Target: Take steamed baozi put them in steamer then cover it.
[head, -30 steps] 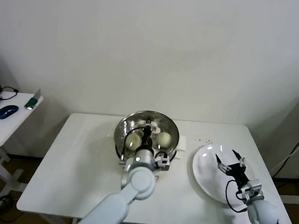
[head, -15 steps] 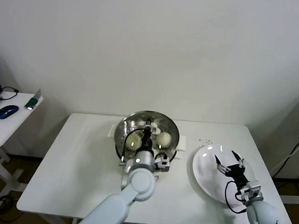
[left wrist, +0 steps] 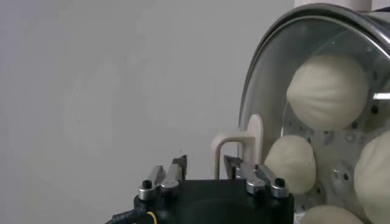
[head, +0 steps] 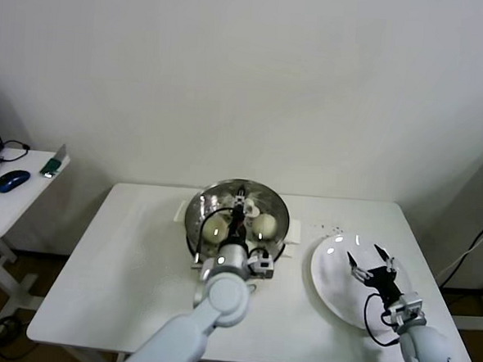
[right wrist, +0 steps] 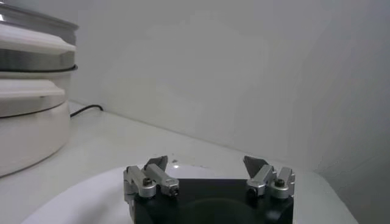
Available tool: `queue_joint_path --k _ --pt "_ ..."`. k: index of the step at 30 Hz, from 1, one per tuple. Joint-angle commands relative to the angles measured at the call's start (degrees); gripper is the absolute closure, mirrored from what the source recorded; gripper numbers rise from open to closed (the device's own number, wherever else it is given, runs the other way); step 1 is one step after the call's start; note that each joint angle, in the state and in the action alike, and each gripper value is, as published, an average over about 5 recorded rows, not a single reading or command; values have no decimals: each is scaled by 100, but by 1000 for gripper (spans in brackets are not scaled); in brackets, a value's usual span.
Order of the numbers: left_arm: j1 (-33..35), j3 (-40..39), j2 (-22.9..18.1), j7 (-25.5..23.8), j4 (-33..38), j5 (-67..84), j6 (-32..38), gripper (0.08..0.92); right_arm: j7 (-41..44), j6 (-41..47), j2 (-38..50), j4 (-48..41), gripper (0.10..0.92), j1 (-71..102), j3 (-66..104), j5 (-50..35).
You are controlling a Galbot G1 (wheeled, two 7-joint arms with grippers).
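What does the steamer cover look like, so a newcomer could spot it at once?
On the white table, find the shiny steel steamer at the back centre, left of the white plate. The cover sits on top of it: a clear glass lid with a thin metal rim, baozi visible through it. Its cream rectangular handle, between the left gripper's parted fingers, sets it apart.

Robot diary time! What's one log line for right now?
lid: on steamer | baozi: inside | left gripper: open around lid handle | right gripper: open over plate
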State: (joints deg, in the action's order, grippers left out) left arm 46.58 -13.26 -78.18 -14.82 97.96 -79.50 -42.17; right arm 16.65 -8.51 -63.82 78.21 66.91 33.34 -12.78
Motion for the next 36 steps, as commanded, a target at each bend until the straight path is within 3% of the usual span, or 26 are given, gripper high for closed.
queue_joint_path --k 1,11,17,21,26,30,36 --pt "98 -14 190 -21 487 226 -283 482 71 175 12 61 203 20 51 -101" --pt "459 170 752 -64 1362 373 -283 211 58 240 44 53 203 30 69 -141" --pt "892 410 1108 17 1873 561 -283 178 59 235 49 44 203 11 56 -116" --pt "1296 902 1249 607 2237 903 -85 177 62 220 51 53 203 2 38 -102" --pt "1961 2046 1233 1590 2623 2600 604 177 71 204 48 106 203 29 27 -92" --pt "2783 3291 1146 2229 2709 3965 1857 177 88 182 49 154 203 72 45 -102" --pt "3771 4656 801 2598 2589 6219 3685 177 104 158 35 231 203 140 69 -123"
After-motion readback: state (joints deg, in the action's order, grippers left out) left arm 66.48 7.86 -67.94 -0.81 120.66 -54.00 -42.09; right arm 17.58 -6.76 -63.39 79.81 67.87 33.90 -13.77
